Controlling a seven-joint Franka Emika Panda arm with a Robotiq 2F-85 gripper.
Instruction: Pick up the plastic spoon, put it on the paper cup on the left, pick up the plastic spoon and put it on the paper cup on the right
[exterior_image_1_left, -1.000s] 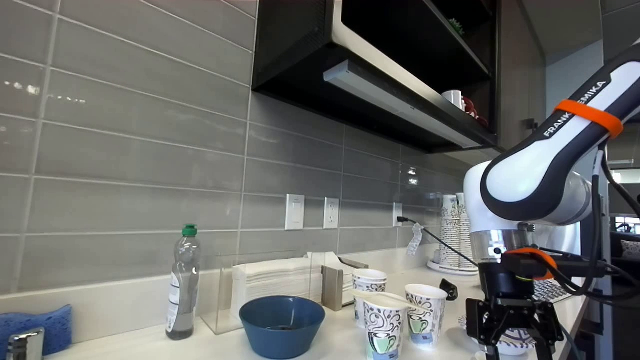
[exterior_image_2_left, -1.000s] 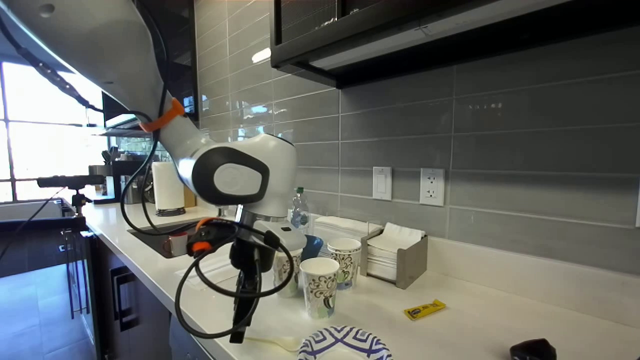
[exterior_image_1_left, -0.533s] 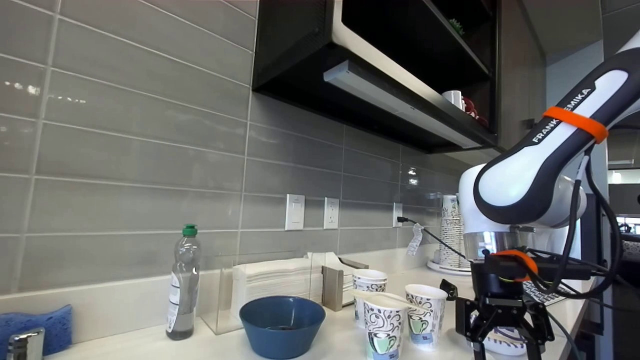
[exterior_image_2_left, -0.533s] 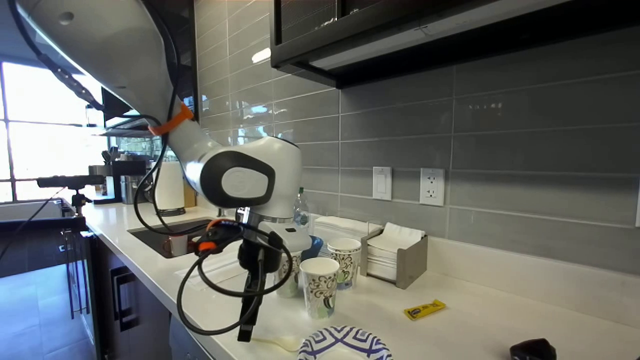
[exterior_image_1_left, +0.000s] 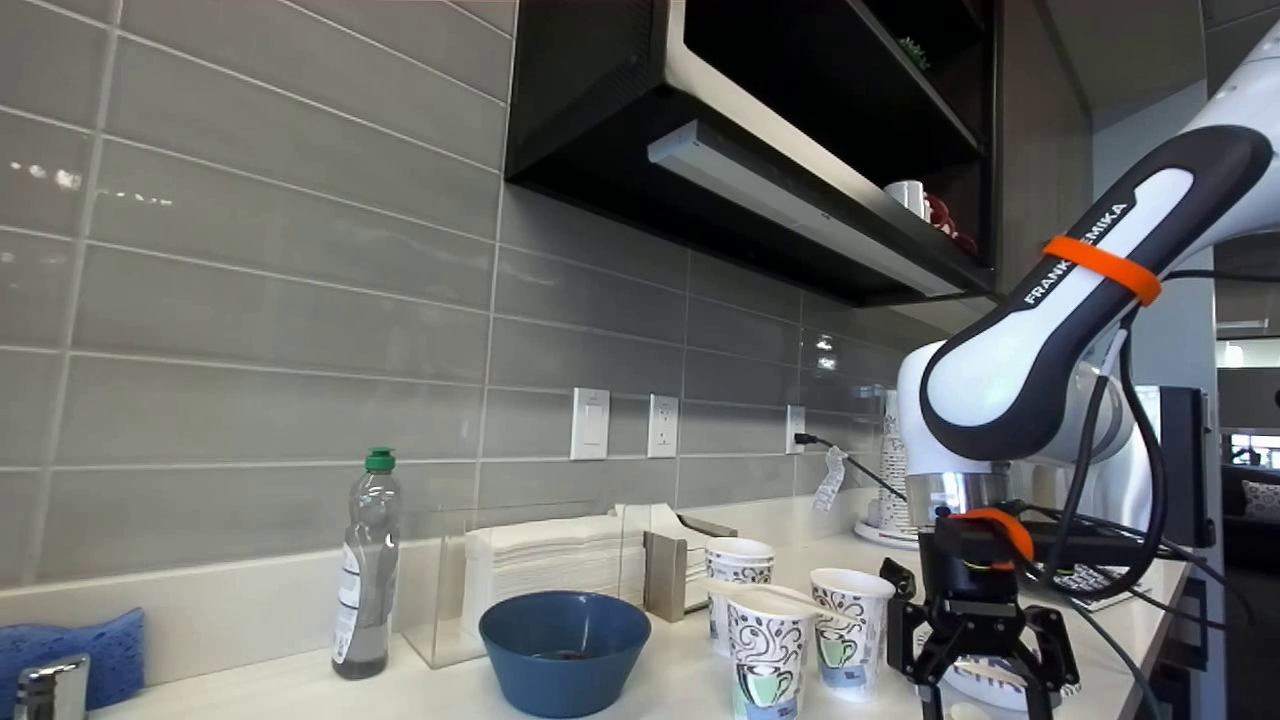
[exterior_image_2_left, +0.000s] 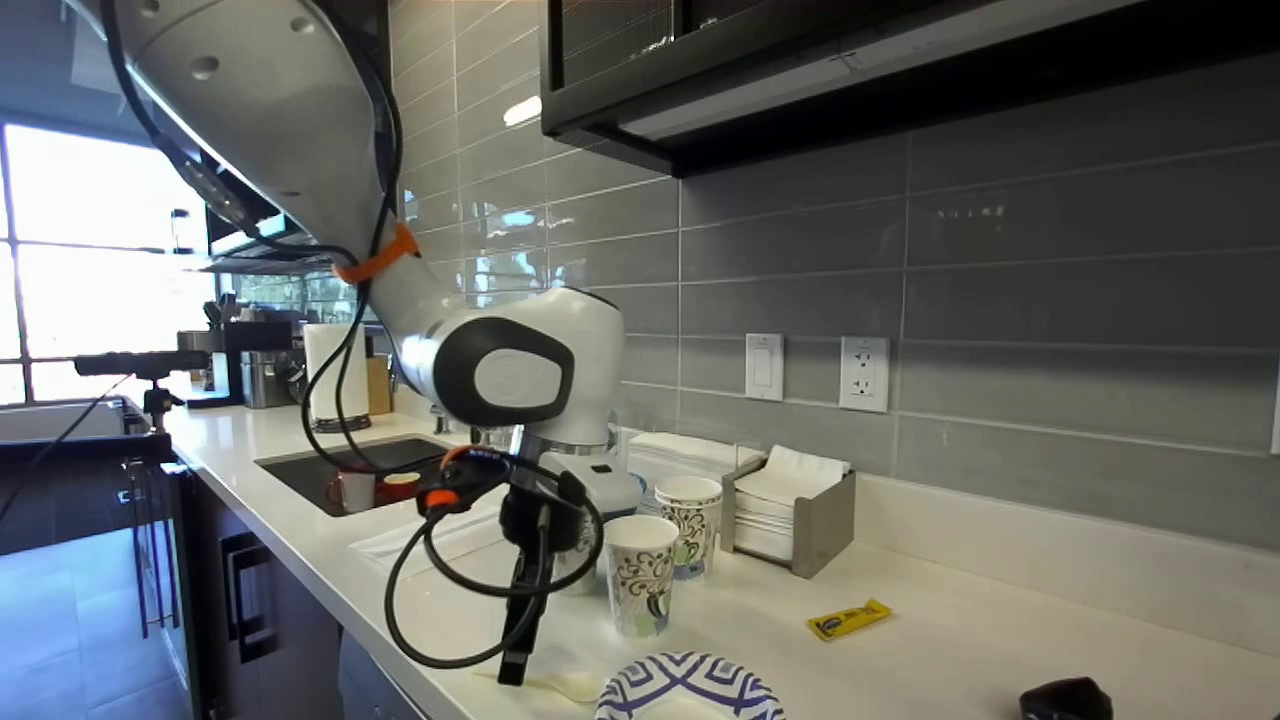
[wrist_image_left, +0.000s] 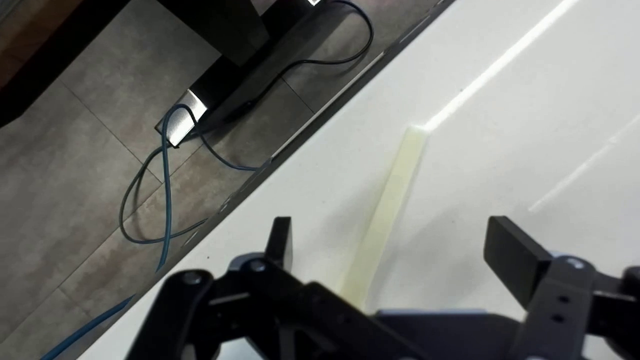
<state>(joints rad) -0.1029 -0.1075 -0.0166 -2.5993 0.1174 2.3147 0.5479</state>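
While the black two-fingered gripper (wrist_image_left: 393, 242) hangs spread, the pale yellow plastic spoon (wrist_image_left: 387, 212) lies below its gap, long axis slanting across the closing direction.

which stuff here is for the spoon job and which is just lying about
For the job:
plastic spoon on the counter
paper cups (can't tell which two)
pale utensil across one of them, likely another spoon
gripper, open

Apparently just lying about:
blue bowl
green-capped bottle
blue sponge
napkins
patterned plate
yellow packet
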